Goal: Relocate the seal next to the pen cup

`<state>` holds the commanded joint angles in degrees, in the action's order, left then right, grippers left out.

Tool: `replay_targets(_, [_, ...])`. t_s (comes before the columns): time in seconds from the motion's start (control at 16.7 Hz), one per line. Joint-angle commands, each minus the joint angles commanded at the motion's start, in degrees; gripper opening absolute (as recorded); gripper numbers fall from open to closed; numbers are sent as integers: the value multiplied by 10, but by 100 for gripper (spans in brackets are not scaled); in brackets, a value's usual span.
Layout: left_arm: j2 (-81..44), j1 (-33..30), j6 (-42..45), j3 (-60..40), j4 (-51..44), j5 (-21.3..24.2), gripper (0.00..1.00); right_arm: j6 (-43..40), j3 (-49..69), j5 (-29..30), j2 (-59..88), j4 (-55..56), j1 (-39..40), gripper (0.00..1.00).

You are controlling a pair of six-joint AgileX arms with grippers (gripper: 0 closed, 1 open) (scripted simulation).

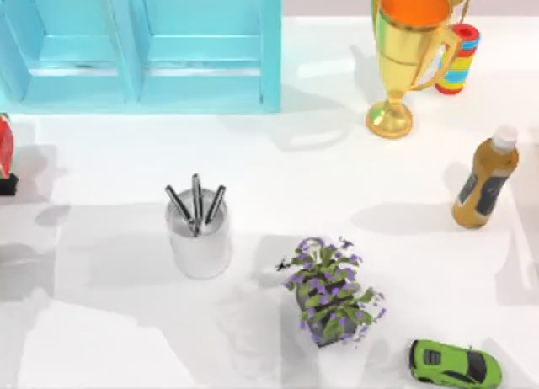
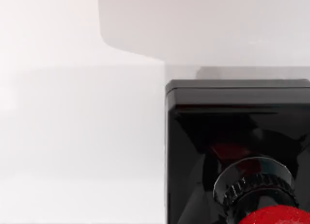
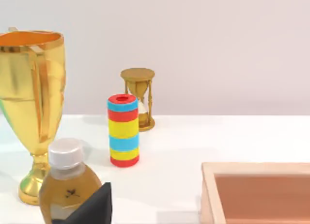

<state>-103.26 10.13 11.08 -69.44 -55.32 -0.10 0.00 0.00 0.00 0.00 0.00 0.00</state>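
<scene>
The seal (image 2: pixel 237 151) is a glossy black square block with a ribbed dark collar and a shiny red knob. It sits on the white surface (image 1: pixel 118 178), well left of the pen cup (image 1: pixel 200 237) with its three dark pens. Whether either pincer is open, I cannot tell.

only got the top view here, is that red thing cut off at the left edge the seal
Observer: The left wrist view shows the seal close up: black square base, red knob.
Operator: anything behind the trophy i'm missing
Observer: In the right wrist view, a gold hourglass stands behind the striped cylinder, beside the trophy.
Operator: anything else on that side
Observer: A shallow wooden tray sits on the table in the right wrist view.
</scene>
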Motion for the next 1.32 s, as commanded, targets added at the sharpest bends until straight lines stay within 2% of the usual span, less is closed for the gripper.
replay_targets(0.42, [33,-172,-167,-162,-213,1,0,0,0,0,0,0,0,100])
replay_targets(0.6, [49,-221,-216,-206,-265,1,0,0,0,0,0,0,0,100])
replay_targets(0.96, [47,-225,-221,-211,-268,2,0,0,0,0,0,0,0,100])
replay_targets(1.32, [-44,-276,-270,-262,-229,2,0,0,0,0,0,0,0,100])
